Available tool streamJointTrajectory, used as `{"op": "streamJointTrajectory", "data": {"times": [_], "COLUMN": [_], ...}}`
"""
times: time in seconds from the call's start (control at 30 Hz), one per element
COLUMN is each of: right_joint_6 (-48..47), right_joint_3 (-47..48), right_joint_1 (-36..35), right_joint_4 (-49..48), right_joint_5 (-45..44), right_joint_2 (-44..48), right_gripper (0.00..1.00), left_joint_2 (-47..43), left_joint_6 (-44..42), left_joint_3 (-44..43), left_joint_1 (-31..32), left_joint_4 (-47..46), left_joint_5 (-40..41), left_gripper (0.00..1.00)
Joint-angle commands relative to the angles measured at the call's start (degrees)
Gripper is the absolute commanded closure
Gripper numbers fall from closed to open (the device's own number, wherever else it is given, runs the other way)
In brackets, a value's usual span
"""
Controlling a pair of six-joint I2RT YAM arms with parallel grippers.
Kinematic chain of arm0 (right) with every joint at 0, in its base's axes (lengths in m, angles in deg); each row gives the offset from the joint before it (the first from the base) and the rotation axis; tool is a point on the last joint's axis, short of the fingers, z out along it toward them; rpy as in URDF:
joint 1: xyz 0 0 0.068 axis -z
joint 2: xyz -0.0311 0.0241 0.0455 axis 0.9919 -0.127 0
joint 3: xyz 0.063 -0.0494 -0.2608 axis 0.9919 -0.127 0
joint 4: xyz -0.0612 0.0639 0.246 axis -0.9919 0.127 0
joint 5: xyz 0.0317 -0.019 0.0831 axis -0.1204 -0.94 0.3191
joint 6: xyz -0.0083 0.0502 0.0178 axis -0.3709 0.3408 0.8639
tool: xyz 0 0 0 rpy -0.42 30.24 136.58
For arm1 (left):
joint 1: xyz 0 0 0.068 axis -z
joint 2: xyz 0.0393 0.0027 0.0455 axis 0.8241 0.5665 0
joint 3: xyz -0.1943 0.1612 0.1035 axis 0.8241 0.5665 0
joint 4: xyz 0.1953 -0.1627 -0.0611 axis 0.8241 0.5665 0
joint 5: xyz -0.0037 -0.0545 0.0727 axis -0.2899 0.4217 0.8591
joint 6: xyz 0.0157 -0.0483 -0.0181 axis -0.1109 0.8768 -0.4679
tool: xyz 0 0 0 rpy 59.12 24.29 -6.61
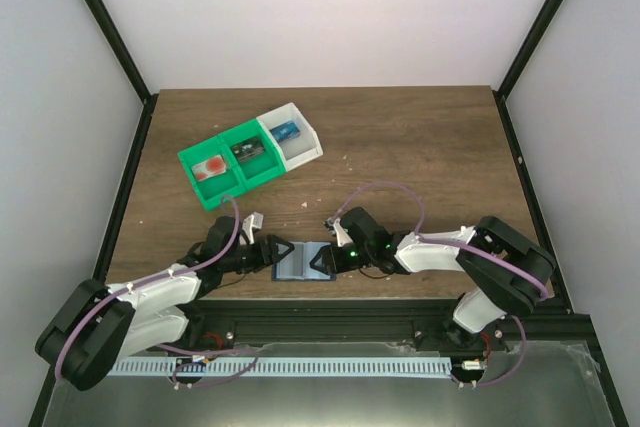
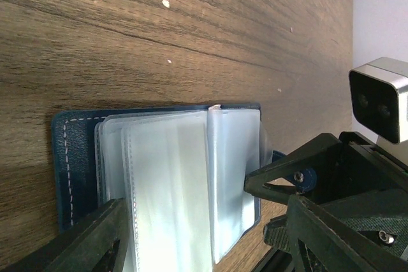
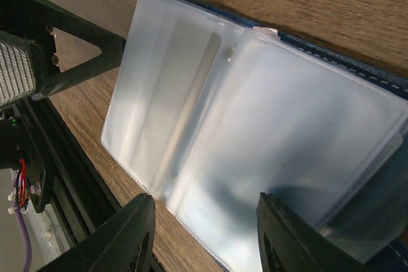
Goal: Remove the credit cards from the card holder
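Much is hidden here. In the top view the card holder [image 1: 302, 263] is half covered by the two grippers, and only a small blue-grey patch is seen. In the wrist views its near edge is cut off by the picture edge. The clear plastic pockets [image 3: 255, 125] are foggy (like frosted glass), so it cannot be told if any cards are inside. What lies in the green trays [image 1: 224, 192] and the white tray [image 1: 305, 152] at 11 o'clock is too small to be named.

The card holder is laid open flat on the wooden table [image 1: 420, 147], at 6 o'clock near the front edge, with its pockets facing up. Its long side is stretched from 9 o'clock to 3 o'clock, and its fold is run from 12 to 6.

The left gripper [image 1: 272, 253] is placed at the 9 o'clock end, its fingers [image 2: 95, 243] spread wide. The right gripper [image 1: 326, 260] is placed at the 3 o'clock end, its fingers [image 3: 127, 234] parted with the pockets between them. No firm hold on anything can be seen.
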Motion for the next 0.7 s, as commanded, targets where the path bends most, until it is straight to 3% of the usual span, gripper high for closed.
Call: {"op": "streamJointTrajectory", "data": {"times": [0.0, 0.67], "right_joint_6": [0.15, 0.29], "right_joint_3": [-1.21, -1.29], "right_joint_1": [-0.46, -0.44], "right_joint_4": [1.98, 1.58], "right_joint_5": [-0.84, -0.44], "right_joint_2": [-1.35, -1.91], "right_gripper": [0.54, 0.55], "left_joint_2": [-0.36, -0.62], "left_joint_6": [0.72, 5.48], "left_joint_3": [0.66, 1.69], "left_joint_1": [0.24, 0.88], "left_joint_4": [-2.12, -9.41], "left_joint_5": [-1.04, -4.9], "left_gripper": [0.31, 0.32]}}
